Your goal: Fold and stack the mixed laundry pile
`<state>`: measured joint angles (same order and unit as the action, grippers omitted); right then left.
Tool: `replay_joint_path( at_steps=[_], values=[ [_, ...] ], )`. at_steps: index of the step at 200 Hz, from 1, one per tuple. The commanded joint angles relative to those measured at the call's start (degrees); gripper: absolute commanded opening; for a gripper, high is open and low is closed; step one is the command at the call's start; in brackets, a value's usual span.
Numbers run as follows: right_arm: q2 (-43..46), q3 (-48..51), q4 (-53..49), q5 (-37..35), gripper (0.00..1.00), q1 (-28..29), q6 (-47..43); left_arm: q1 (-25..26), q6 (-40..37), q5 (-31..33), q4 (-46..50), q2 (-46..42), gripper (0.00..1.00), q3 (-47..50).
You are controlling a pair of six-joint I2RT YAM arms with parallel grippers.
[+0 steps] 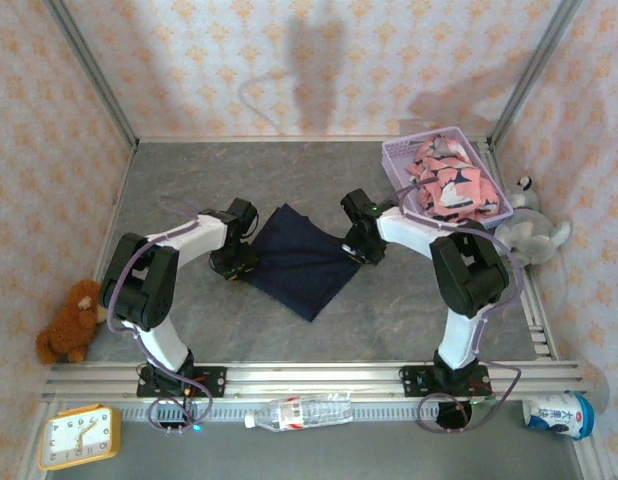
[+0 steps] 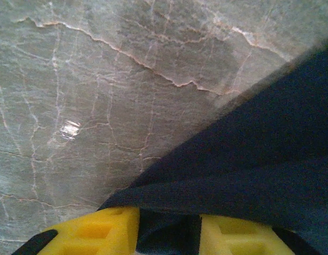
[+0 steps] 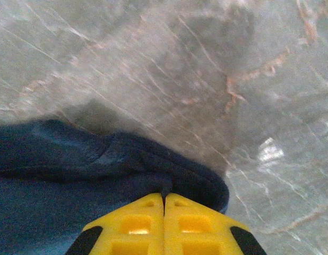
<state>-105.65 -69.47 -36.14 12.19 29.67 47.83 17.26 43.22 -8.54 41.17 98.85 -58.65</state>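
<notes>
The dark navy cloth (image 1: 299, 260) lies spread as a folded diamond on the grey table between the two arms. My left gripper (image 1: 239, 262) is at its left corner, where yellow fingers (image 2: 100, 228) stand a little apart with navy cloth (image 2: 259, 149) bunched between them. My right gripper (image 1: 357, 250) is at the right corner. In the right wrist view the gripper (image 3: 164, 195) has its jaws pressed together, pinching the rolled edge of the cloth (image 3: 58, 175). The salmon-pink shark-print cloth (image 1: 447, 180) lies crumpled in the lavender basket (image 1: 397, 160) at the back right.
A grey plush toy (image 1: 529, 235) lies right of the basket. A brown teddy (image 1: 69, 320) sits at the left edge. Beyond the front rail (image 1: 309, 378) are a yellow clock (image 1: 79, 437), a plastic bottle (image 1: 299, 411) and a carton (image 1: 562, 415). Patterned walls enclose the table.
</notes>
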Motion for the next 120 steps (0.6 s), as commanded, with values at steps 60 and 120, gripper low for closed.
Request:
replay_joint_path(
  at_steps=[60, 120],
  values=[
    [5.52, -6.86, -6.2, -9.59, 0.31, -0.98, -12.79, 0.21, -8.2, -1.2, 9.11, -6.84, 0.54, -6.95],
    [-3.81, -10.9, 0.96, -1.26, 0.29, -0.93, -19.01, 3.1, 3.86, -7.39, -2.29, -10.24, 0.45, 3.62]
  ],
)
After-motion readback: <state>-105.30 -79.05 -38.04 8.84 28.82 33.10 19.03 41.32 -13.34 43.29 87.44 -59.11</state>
